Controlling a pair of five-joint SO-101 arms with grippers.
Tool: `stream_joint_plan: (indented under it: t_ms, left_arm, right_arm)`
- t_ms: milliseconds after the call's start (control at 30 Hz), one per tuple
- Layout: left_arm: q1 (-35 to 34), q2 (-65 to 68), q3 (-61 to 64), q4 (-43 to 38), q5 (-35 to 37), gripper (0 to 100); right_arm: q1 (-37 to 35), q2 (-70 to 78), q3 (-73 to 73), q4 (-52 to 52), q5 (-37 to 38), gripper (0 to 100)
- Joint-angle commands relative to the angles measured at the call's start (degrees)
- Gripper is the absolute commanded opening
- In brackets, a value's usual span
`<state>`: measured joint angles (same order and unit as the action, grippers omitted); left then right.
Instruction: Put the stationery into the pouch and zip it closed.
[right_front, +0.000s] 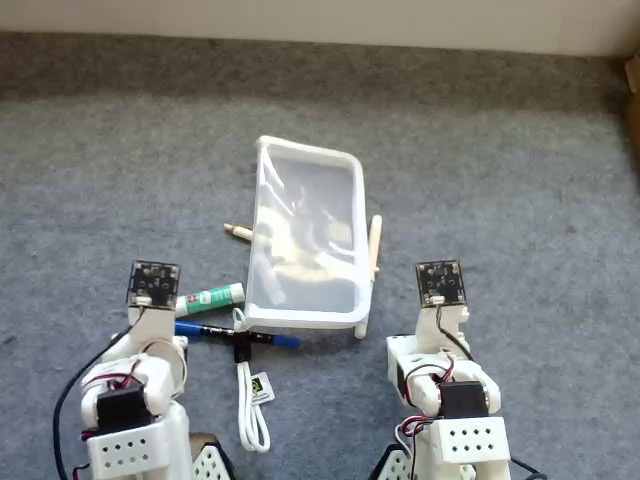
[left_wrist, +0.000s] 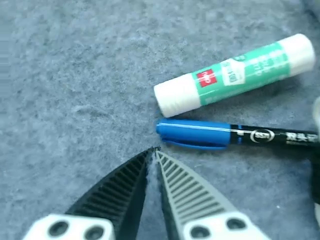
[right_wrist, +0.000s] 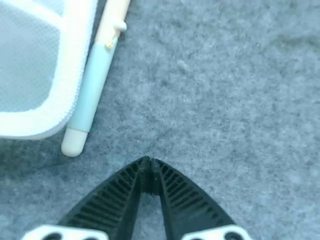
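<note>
Both pinched together, empty — left gripper (left_wrist: 154, 150) by the glue stick (left_wrist: 235, 75) beside the pouch (right_front: 305, 322), right gripper (right_wrist: 148, 162) by the pen (right_wrist: 95, 85) alongside it.

Grey carpet (right_front: 520, 180), pale wall strip (right_front: 300, 20) along far edge

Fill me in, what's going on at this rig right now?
Nothing is being held. The left gripper is shut and empty, its tips just short of the blue marker and the glue stick. The right gripper is also shut and empty, near the pale pen that lies beside the white pouch. A white cable lies by the left arm.
</note>
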<state>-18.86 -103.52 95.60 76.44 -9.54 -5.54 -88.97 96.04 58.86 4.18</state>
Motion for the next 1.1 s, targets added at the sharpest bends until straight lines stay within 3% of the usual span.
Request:
stream_joint_plan:
  t_ms: [0,267,633,833,1067]
  left_arm:
    - [-5.6,-0.5,-2.9,-1.2,0.1,1]
    - [-8.7,-0.5,-3.0,-1.3,0.1,1]
    - [-13.8,-0.5,-3.2,-3.9,0.3,1]
    - [-13.8,-0.5,-3.1,-3.8,0.3,1]
    - [-13.8,-0.5,-3.0,-3.8,0.3,1]
  right_arm:
    - [-0.5,-0.7,4.3,-1.5,-0.2,0.4]
    - [-0.1,-0.7,3.7,-1.6,-0.2,0.4]
    - [-1.3,-0.4,-14.0,-2.3,-0.1,0.4]
    - [-9.8,-0.2,-20.4,-0.5,-0.1,0.4]
    - [-24.6,-0.1,-28.1,4.4,-0.4,0.5]
